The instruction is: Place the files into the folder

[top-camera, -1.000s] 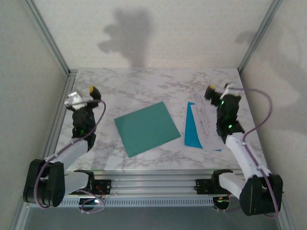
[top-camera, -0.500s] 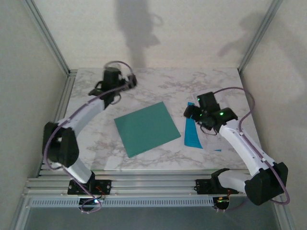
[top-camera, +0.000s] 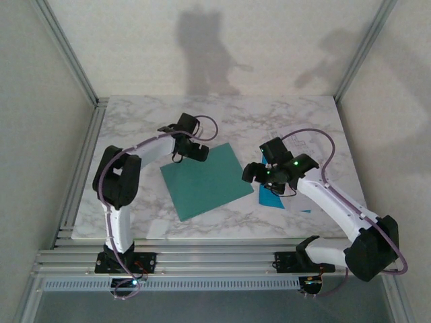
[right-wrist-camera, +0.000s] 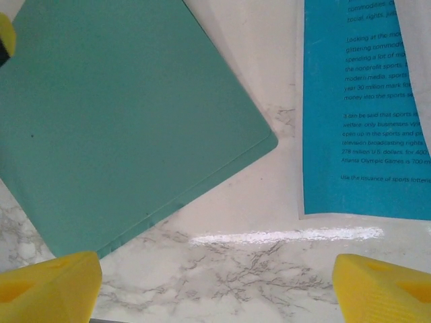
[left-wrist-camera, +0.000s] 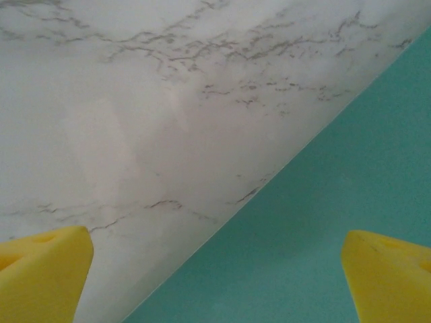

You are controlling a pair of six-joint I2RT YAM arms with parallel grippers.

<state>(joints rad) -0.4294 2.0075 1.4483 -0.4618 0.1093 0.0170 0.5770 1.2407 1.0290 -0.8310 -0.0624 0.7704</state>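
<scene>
The teal folder (top-camera: 202, 180) lies flat and closed in the middle of the marble table. My left gripper (top-camera: 196, 151) hovers over its far edge, open; in the left wrist view the gripper (left-wrist-camera: 215, 282) straddles that edge of the folder (left-wrist-camera: 323, 202) with nothing between its yellow fingertips (left-wrist-camera: 40, 269). The files (top-camera: 272, 193), a blue printed page with white sheets beside it, lie to the right of the folder. My right gripper (top-camera: 254, 173) is open over the bare strip between them; the right wrist view has that gripper (right-wrist-camera: 215, 289) below the folder's corner (right-wrist-camera: 121, 121) and the files (right-wrist-camera: 363, 121).
The marble table (top-camera: 135, 128) ends at aluminium frame posts (top-camera: 67, 57) on the left and right. The rail carrying the arm bases (top-camera: 215, 259) runs along the near edge. White walls close in the back and sides.
Both arms have swung inward. The left gripper moved from the far left of the table to the folder's far edge; the right moved left off the files toward the folder.
</scene>
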